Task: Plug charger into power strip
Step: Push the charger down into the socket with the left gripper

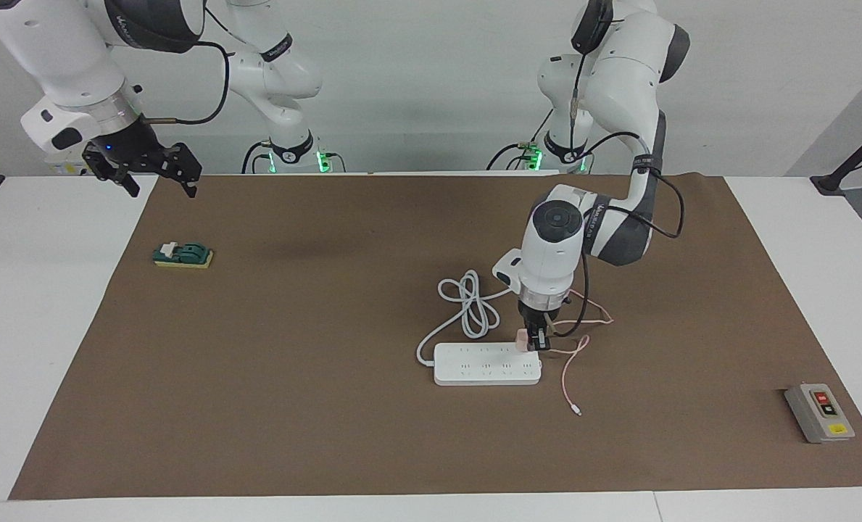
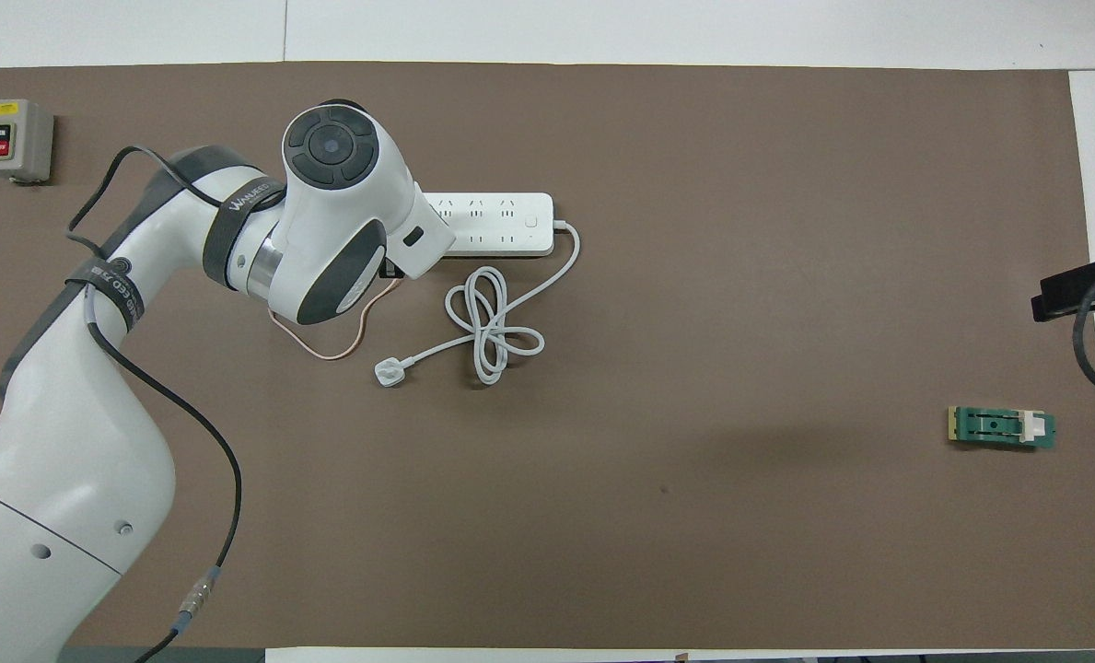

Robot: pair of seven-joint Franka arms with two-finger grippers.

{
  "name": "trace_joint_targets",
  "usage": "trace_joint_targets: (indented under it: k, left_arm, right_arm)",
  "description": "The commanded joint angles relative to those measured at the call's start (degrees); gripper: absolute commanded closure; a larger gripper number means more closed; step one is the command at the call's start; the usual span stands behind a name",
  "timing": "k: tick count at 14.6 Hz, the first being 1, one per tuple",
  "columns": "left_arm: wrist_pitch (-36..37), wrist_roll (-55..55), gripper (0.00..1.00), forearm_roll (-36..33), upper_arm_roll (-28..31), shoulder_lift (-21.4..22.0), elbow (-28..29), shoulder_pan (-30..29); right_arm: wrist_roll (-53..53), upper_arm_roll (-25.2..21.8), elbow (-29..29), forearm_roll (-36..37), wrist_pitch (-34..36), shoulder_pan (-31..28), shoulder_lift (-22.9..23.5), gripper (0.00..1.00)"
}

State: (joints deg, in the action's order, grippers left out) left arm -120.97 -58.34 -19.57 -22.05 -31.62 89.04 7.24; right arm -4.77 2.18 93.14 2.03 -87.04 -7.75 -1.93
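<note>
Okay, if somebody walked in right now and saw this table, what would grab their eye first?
Most likely the left gripper, shut on the pink charger right over one end of the white power strip near the middle of the brown mat. The right gripper waits open above that mat's edge. A grey switch box sits alone toward the left arm's end.

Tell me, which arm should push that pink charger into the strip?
Left. Its hand is shut on the charger at the power strip; the right hand waits open over the table's edge.

Left arm's wrist (image 2: 335, 221) over white power strip's (image 2: 501, 224) end.
</note>
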Motion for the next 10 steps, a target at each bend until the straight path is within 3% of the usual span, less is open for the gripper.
trace_joint_targets:
  k: [1, 10]
  left_arm:
    - [-0.76, 0.59, 1.0, 1.81, 0.16, 1.03, 2.81, 0.23]
    - [6.54, 0.42, 1.0, 4.19, 0.16, -3.98, -6.16, -0.39]
  right_arm:
    - [0.64, 0.46, 0.64, 0.17, 0.56, -0.34, -0.88, 0.0]
    - [0.73, 0.37, 0.64, 0.17, 0.38, -0.42, -0.88, 0.0]
